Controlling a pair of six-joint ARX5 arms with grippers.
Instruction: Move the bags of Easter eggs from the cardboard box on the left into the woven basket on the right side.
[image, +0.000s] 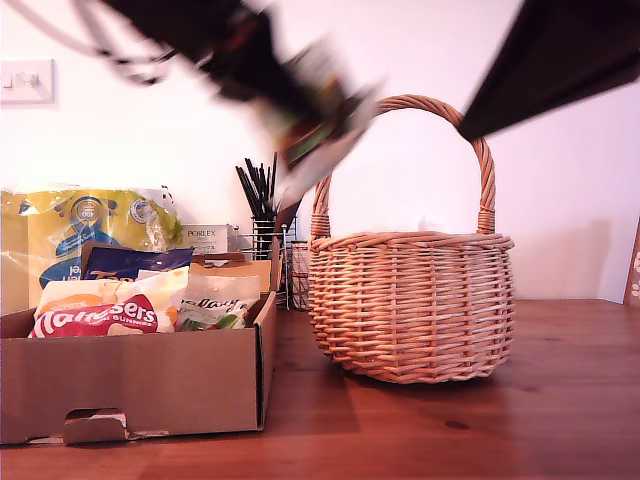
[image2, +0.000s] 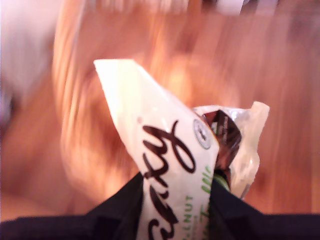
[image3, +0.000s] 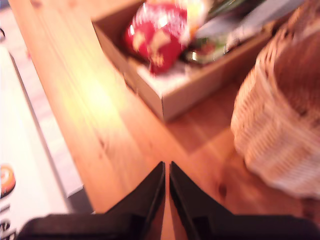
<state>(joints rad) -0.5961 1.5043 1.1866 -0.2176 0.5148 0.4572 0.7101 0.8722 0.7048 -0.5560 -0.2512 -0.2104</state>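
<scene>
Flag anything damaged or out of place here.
The cardboard box has a torn notch in its front wall, a loose flap hanging there. Nothing looks spilled. My first gripper holds a white bag in mid-air, blurred.

The wooden table (image: 450, 430) under me carries the box (image: 140, 380) at the exterior view's left and the basket (image: 410, 300) just beside it.

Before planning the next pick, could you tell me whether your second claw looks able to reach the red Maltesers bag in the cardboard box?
Probably yes: my second claw is shut and empty above bare table, and the Maltesers bag lies uncovered on top in the cardboard box.
</scene>
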